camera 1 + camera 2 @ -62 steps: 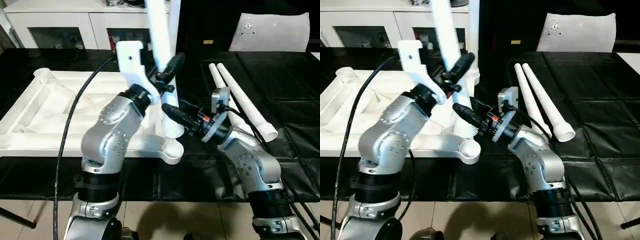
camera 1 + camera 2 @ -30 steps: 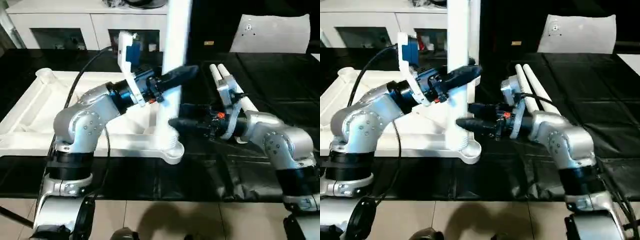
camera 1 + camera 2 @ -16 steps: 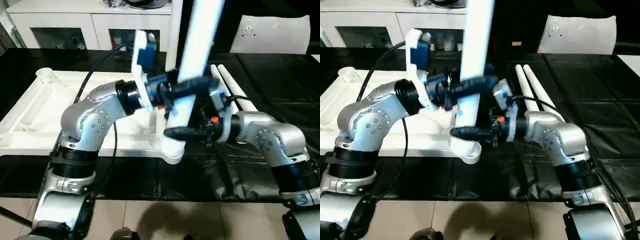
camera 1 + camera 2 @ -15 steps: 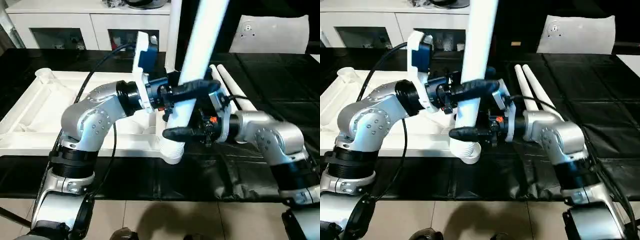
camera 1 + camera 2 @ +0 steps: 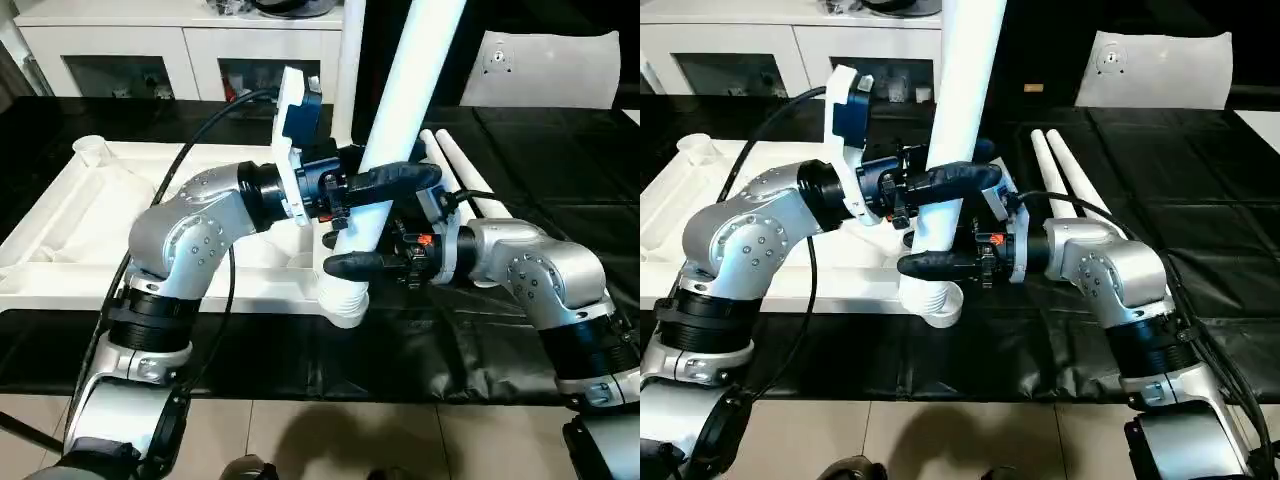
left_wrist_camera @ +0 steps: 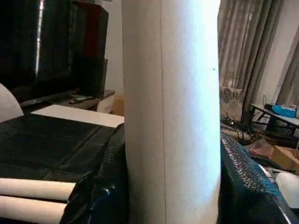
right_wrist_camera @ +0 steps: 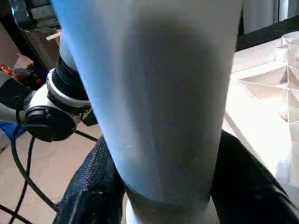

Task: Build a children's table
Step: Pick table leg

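Left eye view, both jaws clamping leg

Both arms are on one tall white leg, which leans slightly right over the tabletop. The left end effector clamps it higher up, the right end effector grips just above the ribbed foot at the corner socket. Two spare legs lie on the black counter.

Both silver forearms reach inward to the leaning table leg. The left hand clamps it higher up; the right hand grips just above its ribbed foot.
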